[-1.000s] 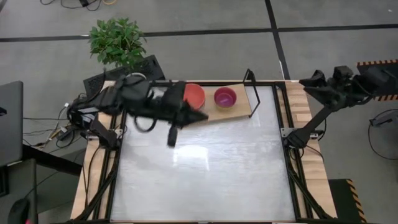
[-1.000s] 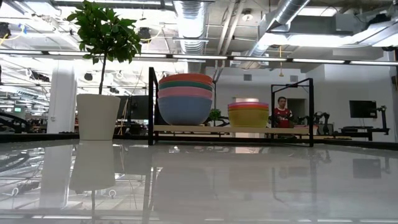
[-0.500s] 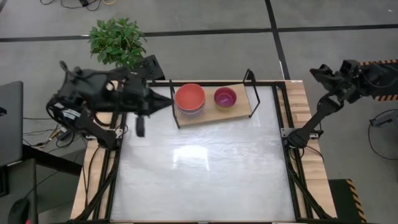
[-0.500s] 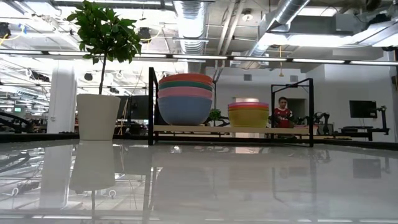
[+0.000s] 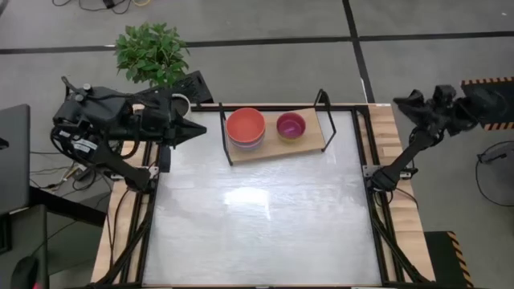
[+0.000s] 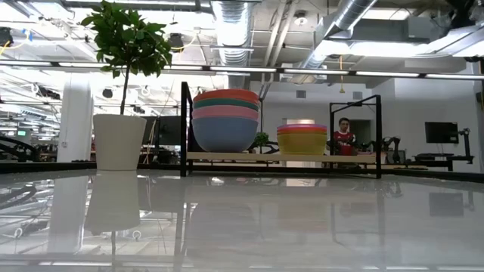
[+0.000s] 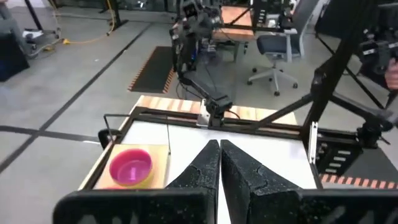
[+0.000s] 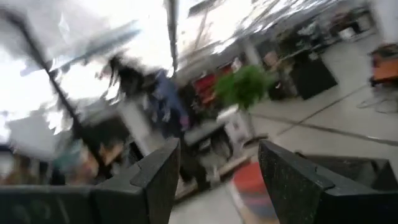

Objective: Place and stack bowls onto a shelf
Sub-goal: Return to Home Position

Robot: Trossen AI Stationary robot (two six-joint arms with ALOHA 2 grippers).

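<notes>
The shelf stands at the table's far edge; its light-wood board carries two stacks of bowls. The left stack is blue, pink, teal and orange-red from bottom to top, and its orange-red top bowl shows from above. The right stack is yellow and olive with a purple-pink bowl on top, which also shows in the left wrist view. My left gripper is shut and empty, just inside the table's far-left corner, left of the shelf. My right gripper is open and empty, beyond the table's far-right corner.
A green plant in a white pot stands on the table's far-left corner, left of the shelf. The glossy white tabletop stretches in front of the shelf. A person in red sits far off in the room.
My left gripper has drawn back from the front of the orange-red stack toward the table's left edge, and now stands just inside the far-left corner. The orange-red top bowl, half hidden by the arm before, shows whole. The bowls and the shelf have stayed in place.
</notes>
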